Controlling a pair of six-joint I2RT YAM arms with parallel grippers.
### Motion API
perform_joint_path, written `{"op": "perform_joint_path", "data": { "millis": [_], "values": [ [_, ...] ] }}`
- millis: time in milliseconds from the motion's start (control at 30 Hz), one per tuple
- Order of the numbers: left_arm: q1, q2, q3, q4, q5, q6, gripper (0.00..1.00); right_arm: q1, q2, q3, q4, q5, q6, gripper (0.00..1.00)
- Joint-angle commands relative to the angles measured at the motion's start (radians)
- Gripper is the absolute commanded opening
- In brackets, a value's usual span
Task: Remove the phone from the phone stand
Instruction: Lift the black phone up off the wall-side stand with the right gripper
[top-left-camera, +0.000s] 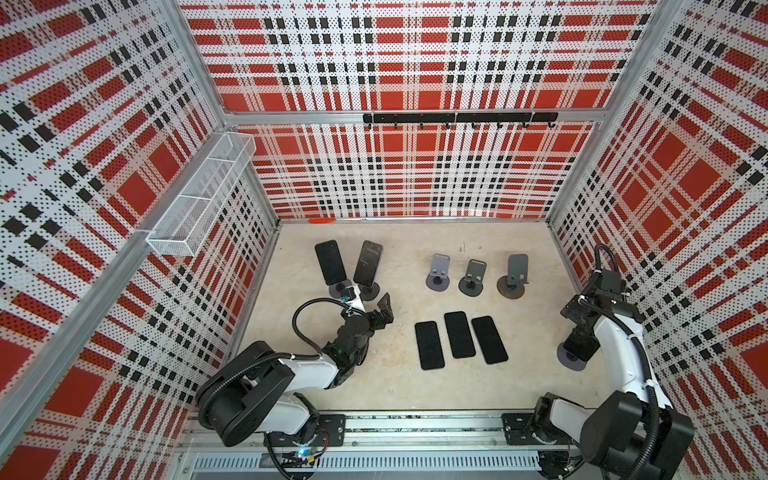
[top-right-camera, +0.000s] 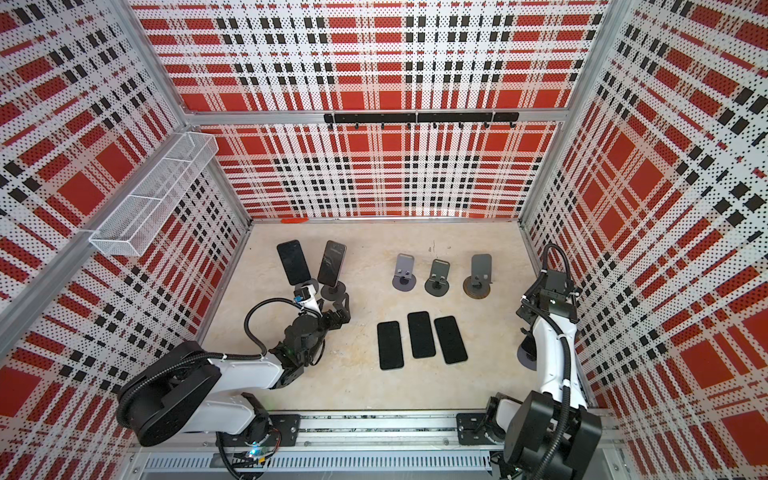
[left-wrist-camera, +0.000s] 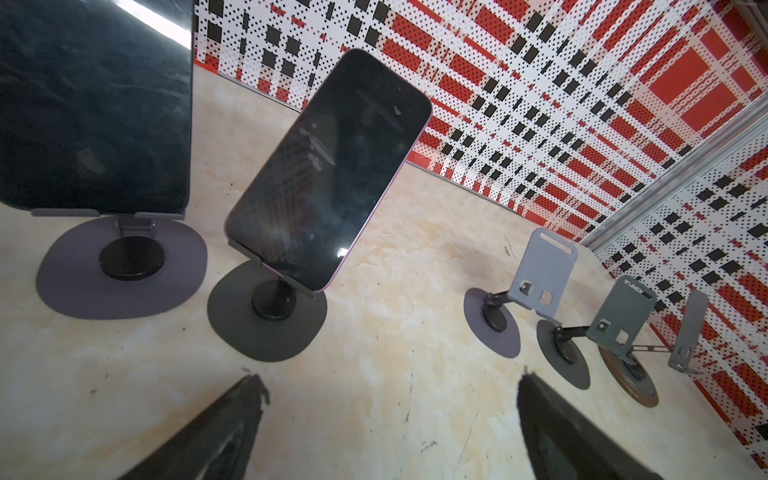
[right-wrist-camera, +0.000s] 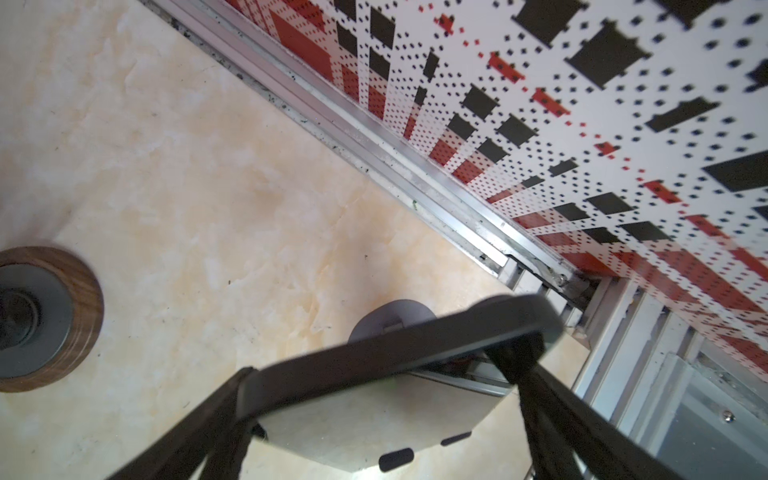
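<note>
Two dark phones (top-left-camera: 330, 262) (top-left-camera: 368, 263) lean on round-based stands at the back left. My left gripper (top-left-camera: 372, 302) hovers just in front of them, open and empty. The left wrist view shows the nearer phone (left-wrist-camera: 328, 166) on its dark stand (left-wrist-camera: 268, 316), beyond the spread fingers (left-wrist-camera: 232, 424). By the right wall, my right gripper (right-wrist-camera: 380, 361) is open, with a finger at each side of another phone's top edge (right-wrist-camera: 395, 345). That phone rests on a grey stand (right-wrist-camera: 365, 419). In both top views the right arm hides part of it.
Three empty stands (top-left-camera: 438, 272) (top-left-camera: 473, 277) (top-left-camera: 515, 276) line the back middle; the rightmost has a wood-ringed base (right-wrist-camera: 79, 320). Three phones (top-left-camera: 429, 345) (top-left-camera: 459, 334) (top-left-camera: 489, 340) lie flat in front of them. A wire basket (top-left-camera: 203, 195) hangs on the left wall.
</note>
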Motion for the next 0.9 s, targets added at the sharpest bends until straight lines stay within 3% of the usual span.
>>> {"op": "perform_joint_path", "data": {
  "millis": [0, 400, 867],
  "values": [
    [0.0, -0.003, 0.015, 0.023, 0.004, -0.002, 0.98, -0.011, -0.024, -0.008, 0.017, 0.06, -0.023, 1.0],
    [-0.01, 0.008, 0.018, 0.029, 0.006, -0.007, 0.98, -0.011, -0.215, -0.155, 0.26, 0.006, -0.142, 1.0],
    [-0.016, 0.03, 0.028, 0.039, 0.027, -0.004, 0.98, -0.011, -0.117, -0.182, 0.335, 0.026, -0.154, 1.0]
  ]
}}
